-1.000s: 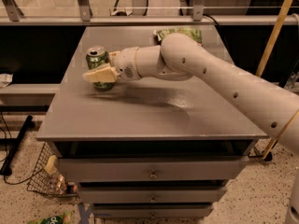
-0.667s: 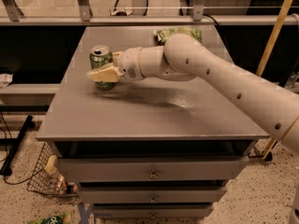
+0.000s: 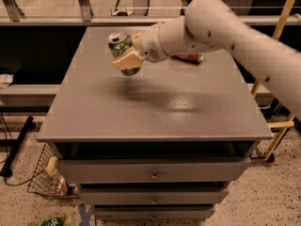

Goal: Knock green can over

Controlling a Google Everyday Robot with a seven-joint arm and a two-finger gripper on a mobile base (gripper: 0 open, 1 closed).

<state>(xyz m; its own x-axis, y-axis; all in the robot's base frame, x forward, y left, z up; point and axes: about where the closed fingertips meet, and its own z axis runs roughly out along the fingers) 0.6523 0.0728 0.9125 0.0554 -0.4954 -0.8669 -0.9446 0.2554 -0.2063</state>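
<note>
The green can (image 3: pixel 120 47) with its silver top is at the back left of the grey table top (image 3: pixel 155 112). It leans to the left and seems held a little off the surface, with a shadow on the table under it. My gripper (image 3: pixel 127 60) comes in from the right on the white arm (image 3: pixel 211 22) and is shut on the can. One pale yellow finger (image 3: pixel 126 60) lies across the can's front. The other finger is hidden behind the can.
A red can (image 3: pixel 189 57) lies on its side at the back of the table, partly behind my arm. The table is a drawer cabinet (image 3: pixel 153 175). A wire basket (image 3: pixel 47 180) stands on the floor at left. A yellow frame (image 3: pixel 277 74) stands at right.
The can stood upright on the table with the gripper at it; now it is tilted and raised in the gripper. The camera has not moved and the view is the same.
</note>
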